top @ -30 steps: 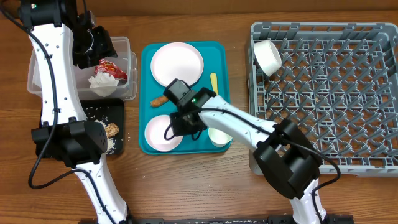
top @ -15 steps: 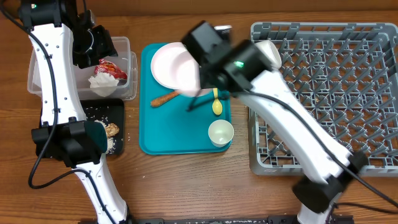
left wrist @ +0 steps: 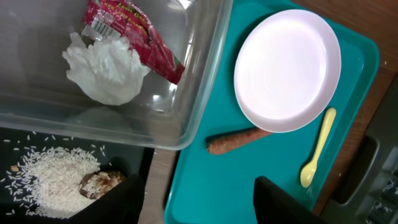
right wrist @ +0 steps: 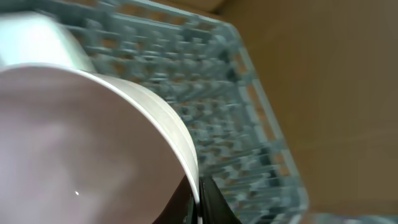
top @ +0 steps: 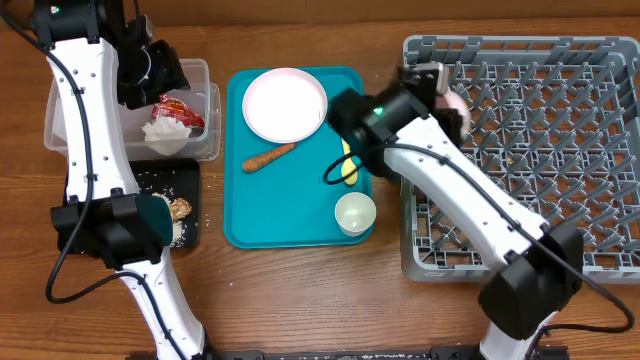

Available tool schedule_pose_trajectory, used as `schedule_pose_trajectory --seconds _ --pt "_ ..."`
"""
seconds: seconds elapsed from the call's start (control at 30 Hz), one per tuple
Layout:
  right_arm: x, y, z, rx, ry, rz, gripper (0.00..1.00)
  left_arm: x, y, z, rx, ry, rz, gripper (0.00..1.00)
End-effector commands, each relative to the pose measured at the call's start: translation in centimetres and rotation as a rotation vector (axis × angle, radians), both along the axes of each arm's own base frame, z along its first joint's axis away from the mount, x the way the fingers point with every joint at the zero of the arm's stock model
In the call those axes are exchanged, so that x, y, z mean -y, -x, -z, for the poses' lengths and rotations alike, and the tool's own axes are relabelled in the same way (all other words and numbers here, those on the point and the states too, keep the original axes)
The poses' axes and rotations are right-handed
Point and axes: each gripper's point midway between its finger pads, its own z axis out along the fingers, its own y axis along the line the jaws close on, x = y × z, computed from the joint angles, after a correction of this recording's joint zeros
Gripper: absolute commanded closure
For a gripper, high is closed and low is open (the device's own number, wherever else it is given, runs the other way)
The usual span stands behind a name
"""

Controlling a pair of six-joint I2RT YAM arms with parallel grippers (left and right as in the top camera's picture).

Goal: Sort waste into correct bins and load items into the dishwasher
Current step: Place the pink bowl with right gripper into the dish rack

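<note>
My right gripper (top: 440, 92) is shut on the rim of a white bowl (top: 457, 103) over the far left corner of the grey dish rack (top: 530, 150). In the right wrist view the bowl (right wrist: 74, 143) fills the left and its rim is pinched between my fingers (right wrist: 198, 200). My left gripper (left wrist: 199, 208) is open and empty above the clear tub (left wrist: 186, 93), which holds the red wrapper (left wrist: 134, 31) and the napkin (left wrist: 106, 68). The plate (top: 285, 104), carrot (top: 268, 157), yellow spoon (top: 347, 168) and cup (top: 354, 212) lie on the teal tray (top: 290, 225).
The black tray (top: 165, 185) in front of the tub holds rice (left wrist: 53, 177) and a brown lump (left wrist: 99, 182). My right arm crosses the teal tray's right edge and partly hides the spoon. The rack (right wrist: 224, 93) fills the right side of the table.
My right gripper lifted a white bowl from the front left of the teal tray and carried it to the rack's far left corner. The left arm has not moved.
</note>
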Motion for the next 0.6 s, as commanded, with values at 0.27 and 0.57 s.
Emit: schedule_pose_trajectory --seconds 0.27,0.57 --pt "6.8 -1.0 1.7 0.121 0.018 0.208 0.96 1.0 -0.4 -1.3 0.052 0.003 0.038 0.41" --pt "6.1 -2.1 4.4 -0.007 0.041 0.162 0.96 1.2 -0.8 -1.5 0.066 0.008 0.019 0.4"
